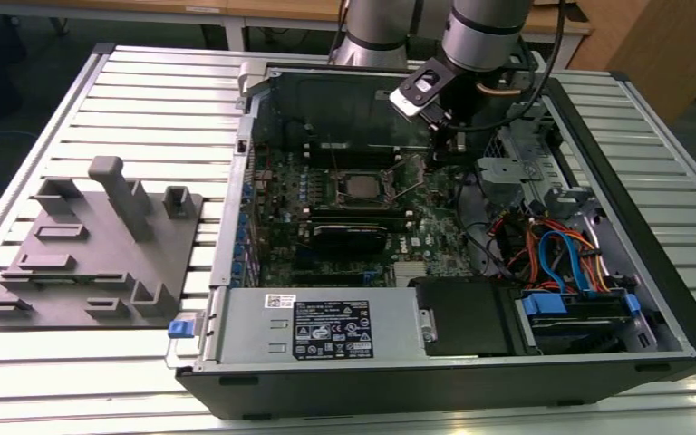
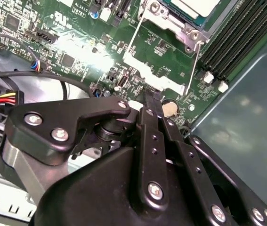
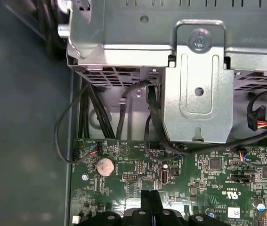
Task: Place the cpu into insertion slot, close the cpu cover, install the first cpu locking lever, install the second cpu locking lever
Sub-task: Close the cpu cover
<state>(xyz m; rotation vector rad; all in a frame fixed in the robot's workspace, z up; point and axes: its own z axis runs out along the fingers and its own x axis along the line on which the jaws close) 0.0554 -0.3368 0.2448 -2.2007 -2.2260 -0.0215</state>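
The cpu [image 2: 190, 5] sits seated in the insertion slot [image 2: 173, 26]. My gripper [image 2: 153, 96], fingers pressed together and empty, is at the free edge of the cpu cover [image 2: 149, 75], which lies open beside the slot. I judge cover-closing is in hand; it calls for lifting that edge over.

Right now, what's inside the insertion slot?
The cpu lies in the insertion slot, silvery top up, seen in the exterior and second wrist views. It covers the slot's floor, so whatever is under it cannot be seen.
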